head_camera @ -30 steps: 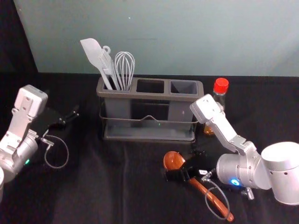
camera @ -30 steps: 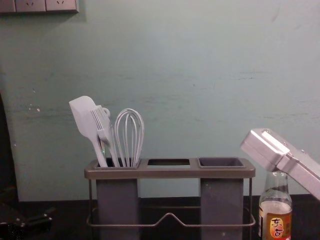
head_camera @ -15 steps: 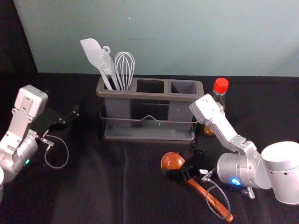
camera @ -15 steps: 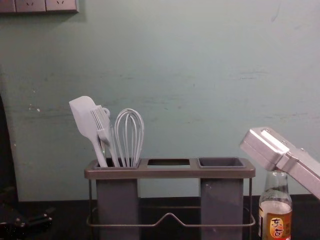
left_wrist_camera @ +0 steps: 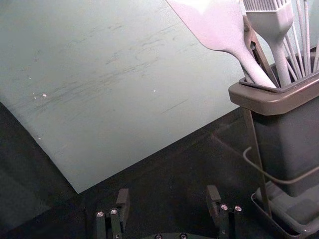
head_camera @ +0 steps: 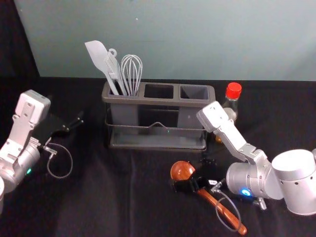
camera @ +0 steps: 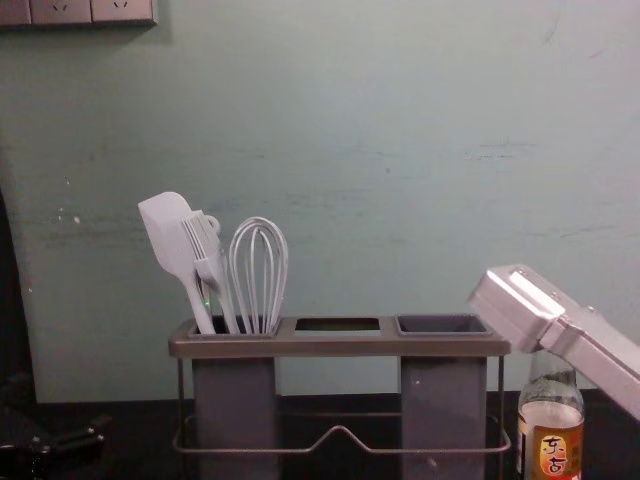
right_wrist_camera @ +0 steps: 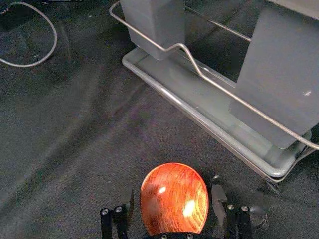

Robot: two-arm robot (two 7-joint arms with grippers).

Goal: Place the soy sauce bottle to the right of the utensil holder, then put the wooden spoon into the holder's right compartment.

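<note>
because the soy sauce bottle (head_camera: 233, 91) stands upright just right of the utensil holder (head_camera: 158, 102), i judge the second pickup to be the step in hand. the wooden spoon (head_camera: 183, 170) lies in front of the holder, bowl end nearest it. my right gripper (right_wrist_camera: 173, 186), also in front of the holder, is released, its fingers spread either side of the bowl. i should centre on the neck and close evenly, as the round bowl could slip; then lift straight, tip the handle down over the holder's right compartment (head_camera: 194, 93) and stay off the bottle. my left gripper (left_wrist_camera: 168, 190) idles left of the holder, fingers apart.
</note>
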